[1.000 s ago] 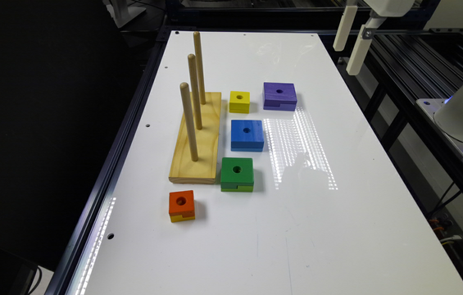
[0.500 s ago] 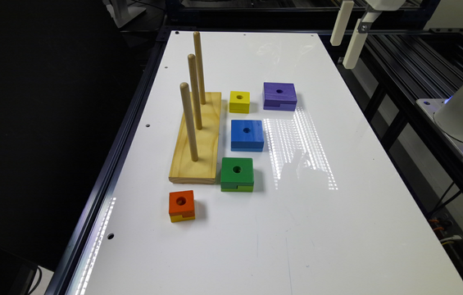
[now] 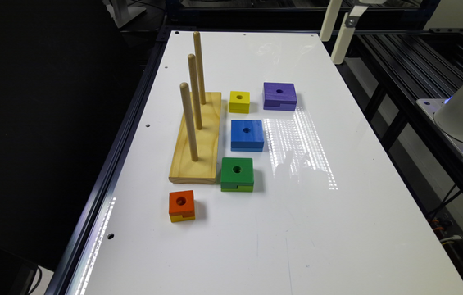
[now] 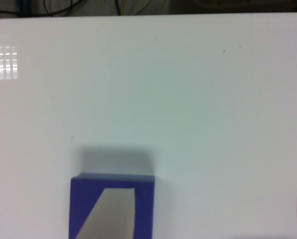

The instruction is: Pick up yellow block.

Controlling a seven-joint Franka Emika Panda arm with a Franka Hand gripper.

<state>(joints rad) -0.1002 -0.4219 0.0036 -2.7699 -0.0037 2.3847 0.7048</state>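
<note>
Resting on the white desk (image 3: 337, 213) in the exterior view: the yellow block (image 3: 239, 101), hole upward, just beside the far end of a wooden peg base (image 3: 198, 143) carrying three upright pegs (image 3: 189, 121). To the exterior view's right of the yellow block, a purple block (image 3: 280, 96); nearer the camera, in sequence, a blue block (image 3: 247, 135), a green block (image 3: 237, 174), and a small orange-topped block (image 3: 181, 205) standing apart. The fingers (image 3: 337, 30), pale and slanted, hang high above the desk's far right corner, well apart from the yellow block.

Wrist view: the purple block at frame edge, one pale fingertip (image 4: 108, 214) over it and another fingertip at the opposite edge, the two spread wide, holding nothing.
</note>
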